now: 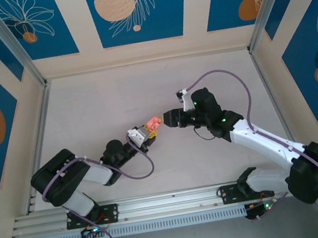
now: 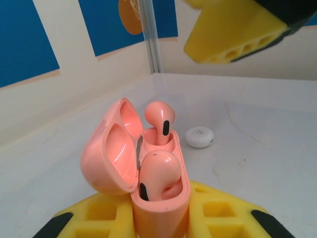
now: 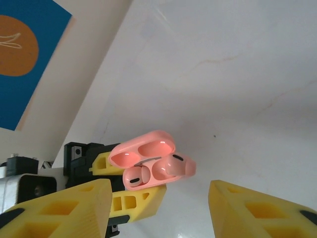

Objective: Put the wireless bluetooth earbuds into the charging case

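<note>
Holding the charging case [image 2: 159, 214] lid-open above mid-table, the left gripper [image 1: 149, 132] clamps its base. Both earbuds [image 2: 161, 171] sit in their wells; the far one stands proud, probably unseated. Right gripper [image 3: 158, 201] hangs spread and empty just beside it.

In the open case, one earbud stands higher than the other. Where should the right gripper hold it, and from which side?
Probably its rounded head: the raised earbud has its stem sunk in the charging case. Come from above, on the side away from the open lid, which blocks the hinge side.
</note>
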